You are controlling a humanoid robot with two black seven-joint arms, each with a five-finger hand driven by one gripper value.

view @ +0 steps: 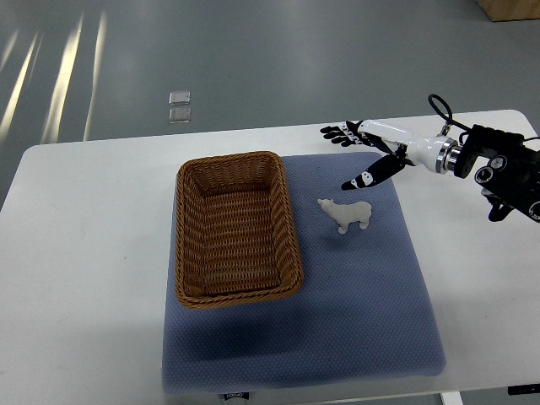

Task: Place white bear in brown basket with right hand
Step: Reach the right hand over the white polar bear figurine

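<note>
From the top view, we see the right robot hand [364, 152] reaching in from the right edge of the surface [84, 253], its fingers spread and holding nothing. It hangs over the far right part of the blue mat [363, 312], near the white bear [345, 214] but apart from it. The white bear stands on the mat toward its far right corner, just beside the right wall of the brown basket [237, 226], which sits on the mat's left half with nothing in it. No left arm shows.

We judge this to be the approach step: the bear is not yet grasped. The next move calls for bringing the hand down and nearer to us until the fingers straddle the bear's body, then closing on it. The figure looks small and light, so a clumsy touch could tip it over.
</note>
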